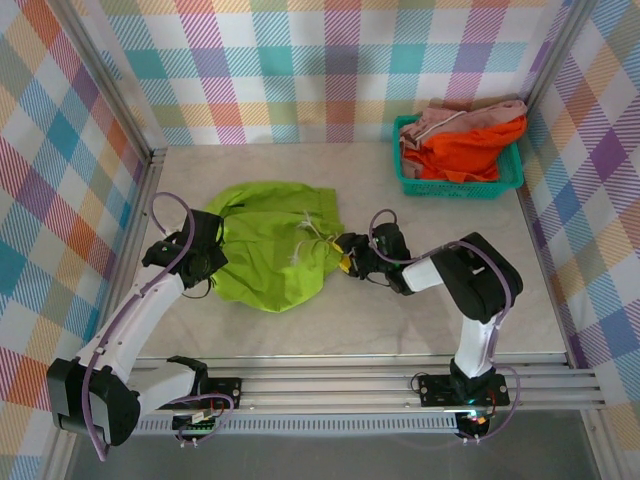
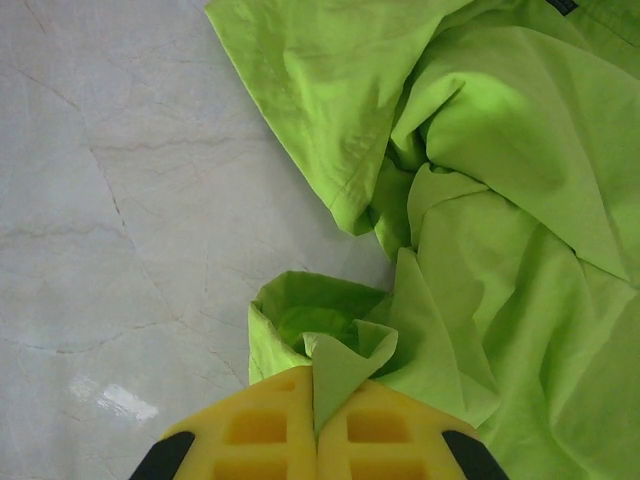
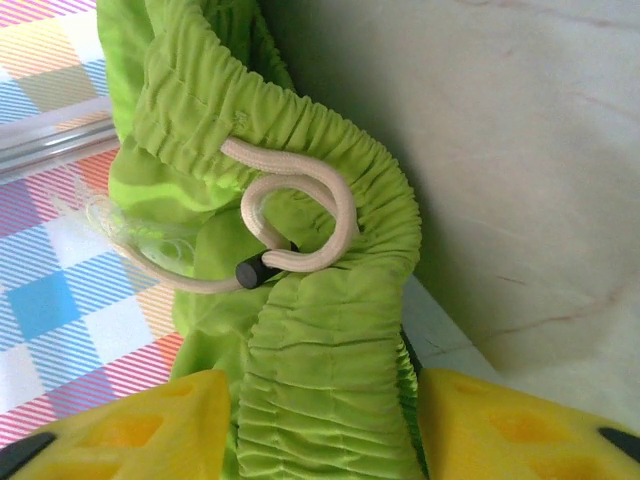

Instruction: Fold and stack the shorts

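The lime green shorts (image 1: 270, 245) lie crumpled on the table between my two arms. My left gripper (image 1: 210, 262) is at their left edge, and in the left wrist view (image 2: 316, 400) its yellow fingers (image 2: 250, 430) are shut on a small fold of the green fabric (image 2: 500, 200). My right gripper (image 1: 348, 263) is at their right edge. In the right wrist view (image 3: 325, 440) the gathered elastic waistband (image 3: 320, 380) fills the gap between its fingers (image 3: 170, 425), touching both. A cream drawstring (image 3: 300, 190) curls over the waistband. Orange shorts (image 1: 470, 150) and pink shorts (image 1: 450, 120) sit in the basket.
The teal mesh basket (image 1: 455, 188) stands at the back right corner. Chequered walls enclose the table on three sides, with metal posts at the back corners. Bare marble tabletop (image 1: 420, 320) stretches in front of and to the right of the green shorts.
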